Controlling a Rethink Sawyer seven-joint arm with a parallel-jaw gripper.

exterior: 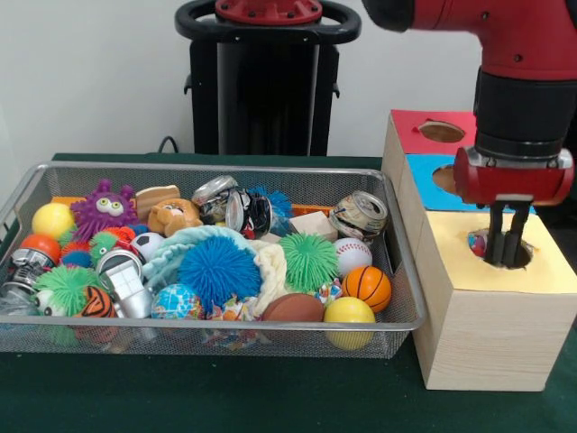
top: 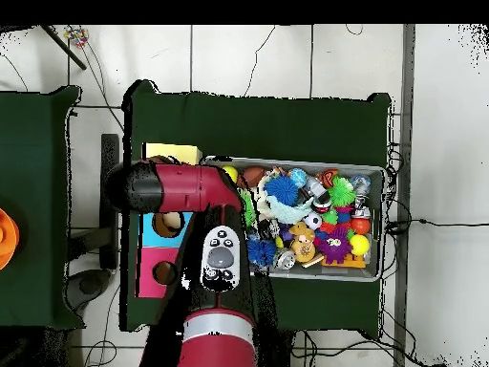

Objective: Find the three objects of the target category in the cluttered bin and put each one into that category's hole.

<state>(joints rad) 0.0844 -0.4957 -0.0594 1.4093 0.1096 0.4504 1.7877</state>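
Observation:
My gripper point(exterior: 507, 260) hangs straight down over the yellow-topped wooden box point(exterior: 550, 280), its two fingertips dipped into the round hole point(exterior: 529, 252). The fingers stand slightly apart with nothing between them. A small red and blue flecked piece point(exterior: 476, 242) shows inside the hole, just left of the fingers. The wire mesh bin point(exterior: 216, 168) lies to the left, full of toys. A white flecked bundle point(exterior: 233, 309) shows at the bin's front, below the blue spiky ball point(exterior: 219, 270). In the overhead view the arm point(top: 181, 187) covers the hole and gripper; the bin point(top: 382, 222) lies to its right.
The blue-topped box point(exterior: 422, 173) and red-topped box point(exterior: 413, 126) stand behind the yellow one. The bin holds spiky balls, crushed cans, a basketball point(exterior: 367, 287), a baseball point(exterior: 352, 255), a yellow ball point(exterior: 349, 312) and a purple monster point(exterior: 105, 207). The pedestal point(exterior: 266, 81) stands behind.

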